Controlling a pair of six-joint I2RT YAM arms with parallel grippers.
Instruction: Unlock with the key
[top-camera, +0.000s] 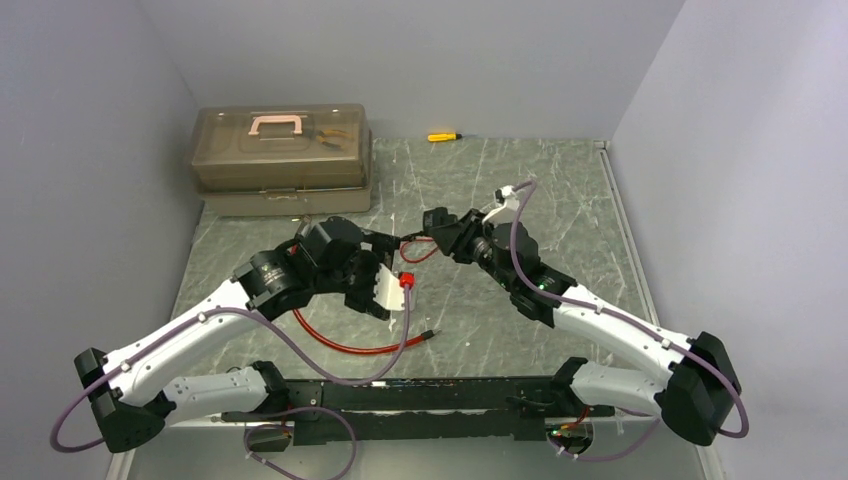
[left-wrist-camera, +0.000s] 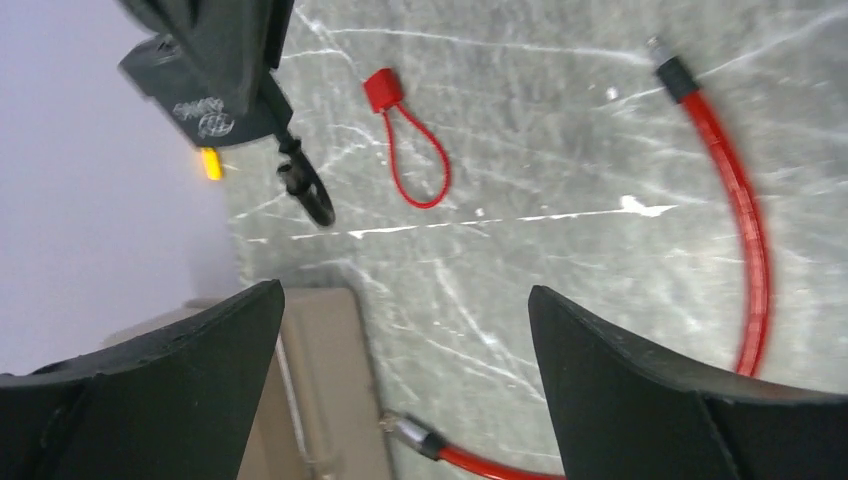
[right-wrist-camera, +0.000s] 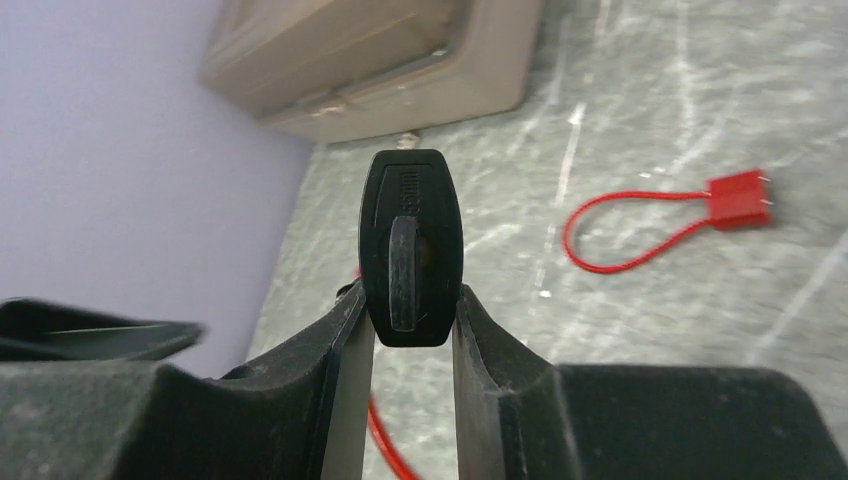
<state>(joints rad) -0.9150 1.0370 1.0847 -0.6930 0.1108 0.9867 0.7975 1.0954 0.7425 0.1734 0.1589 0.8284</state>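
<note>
While the right gripper (right-wrist-camera: 408, 297) is clamped on the black lock (right-wrist-camera: 410, 190), one finger pressing each side, the left gripper (left-wrist-camera: 403, 300) stands wide open with nothing between its fingers. From above, the lock hangs over the middle of the worktop (top-camera: 560, 200), at about 1 o'clock from the left gripper and close to it. A dark key (left-wrist-camera: 300, 180) sticks out of the lock's face toward the left gripper; in the right wrist view it shows only as a narrow upright strip on that face. Neither end of the red cable (top-camera: 340, 345) is in the lock. It lies on the worktop in a curve at 6 o'clock from the left gripper, both metal-tipped ends bare. A red tag (left-wrist-camera: 381, 90) with a thin loop lies flat between the two grippers. A toolbox (top-camera: 280, 150) stands at 10 o'clock on the worktop, and a yellow screwdriver (top-camera: 444, 137) lies at 12 o'clock by the far wall.
</note>
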